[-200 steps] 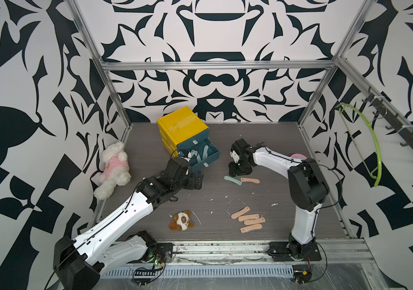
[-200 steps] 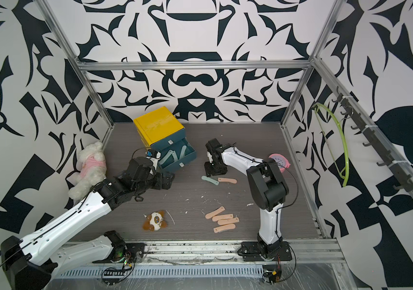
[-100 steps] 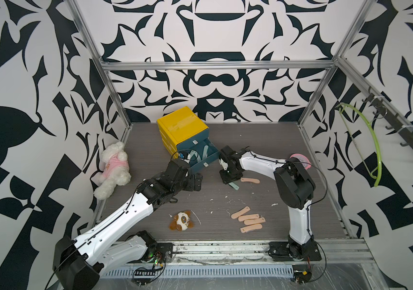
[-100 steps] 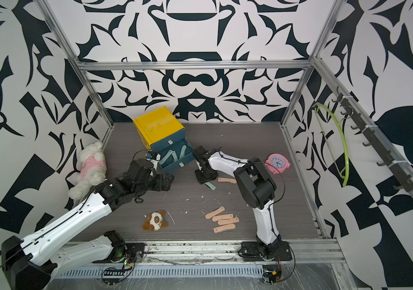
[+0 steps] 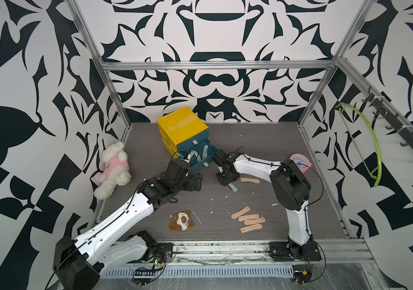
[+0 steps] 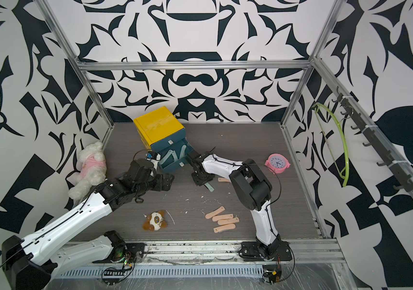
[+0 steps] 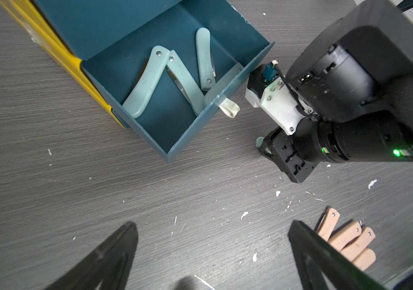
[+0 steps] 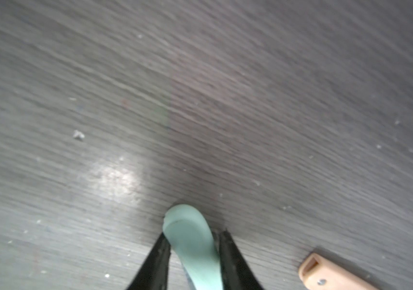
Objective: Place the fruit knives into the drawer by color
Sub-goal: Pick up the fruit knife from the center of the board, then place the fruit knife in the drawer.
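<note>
Pale teal fruit knife (image 8: 190,251) on table (image 5: 263,140) beside open drawer (image 7: 160,125). My right end effector (image 8: 194,236), further back a second ago, now down, closing on it. Left end effector (image 7: 211,224) unchanged, fingers wide apart. Count: four teal knives (image 7: 147,82) in drawer, one between my right fingers. Five peach knives (image 5: 249,221) on table, four bunched, one alone (image 5: 250,180).
</note>
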`<state>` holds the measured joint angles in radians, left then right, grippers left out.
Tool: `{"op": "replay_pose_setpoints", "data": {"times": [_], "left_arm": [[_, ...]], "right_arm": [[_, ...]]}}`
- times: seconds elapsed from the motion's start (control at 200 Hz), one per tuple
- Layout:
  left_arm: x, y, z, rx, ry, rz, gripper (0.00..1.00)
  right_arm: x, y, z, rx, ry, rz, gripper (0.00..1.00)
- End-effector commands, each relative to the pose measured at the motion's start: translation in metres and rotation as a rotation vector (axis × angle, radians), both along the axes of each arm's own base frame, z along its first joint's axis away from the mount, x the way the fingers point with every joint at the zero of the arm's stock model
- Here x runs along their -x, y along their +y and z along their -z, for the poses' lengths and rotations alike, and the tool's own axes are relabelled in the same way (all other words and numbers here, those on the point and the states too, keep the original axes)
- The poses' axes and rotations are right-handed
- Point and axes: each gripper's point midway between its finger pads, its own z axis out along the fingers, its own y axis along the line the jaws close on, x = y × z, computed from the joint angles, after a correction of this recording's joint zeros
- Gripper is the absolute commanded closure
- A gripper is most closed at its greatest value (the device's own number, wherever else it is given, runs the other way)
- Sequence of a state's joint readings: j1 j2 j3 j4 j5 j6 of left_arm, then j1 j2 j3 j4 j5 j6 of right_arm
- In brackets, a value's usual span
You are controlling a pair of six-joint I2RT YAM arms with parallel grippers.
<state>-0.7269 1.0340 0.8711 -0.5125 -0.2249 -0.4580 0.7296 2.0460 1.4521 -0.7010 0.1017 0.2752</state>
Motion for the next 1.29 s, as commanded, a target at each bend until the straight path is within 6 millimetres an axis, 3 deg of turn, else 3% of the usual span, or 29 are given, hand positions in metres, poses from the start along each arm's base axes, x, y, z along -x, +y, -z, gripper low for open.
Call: {"op": "replay_pose_setpoints", "data": {"times": [0.0,0.19,0.31,0.565,0.8,0.965,1.045,1.29], "left_arm": [[-0.001,0.001,0.000,0.003,-0.001,-0.014,0.01],[-0.001,0.002,0.002,-0.002,0.009,-0.020,0.01],[0.000,0.004,0.004,-0.005,0.014,-0.031,0.01],[0.001,0.014,0.008,-0.008,0.011,-0.080,0.01],[0.005,0.031,0.016,-0.017,0.001,-0.153,0.01],[0.009,0.040,0.015,-0.006,-0.014,-0.185,0.01],[0.009,0.043,0.014,-0.008,-0.016,-0.196,0.01],[0.013,0.049,0.008,-0.009,-0.021,-0.213,0.01]], "right_arm": [[0.004,-0.002,0.020,0.028,0.034,-0.011,0.75],[0.000,0.001,0.013,-0.029,0.017,-0.003,0.85],[-0.005,0.006,-0.006,-0.097,-0.061,-0.006,0.87],[-0.018,0.025,-0.086,-0.308,-0.300,-0.001,0.89],[-0.014,0.045,-0.177,-0.584,-0.461,0.052,0.89],[-0.034,0.067,-0.231,-0.794,-0.523,0.202,0.90],[-0.050,0.079,-0.244,-0.873,-0.535,0.281,0.90],[-0.095,0.102,-0.250,-1.010,-0.513,0.539,0.89]]}}
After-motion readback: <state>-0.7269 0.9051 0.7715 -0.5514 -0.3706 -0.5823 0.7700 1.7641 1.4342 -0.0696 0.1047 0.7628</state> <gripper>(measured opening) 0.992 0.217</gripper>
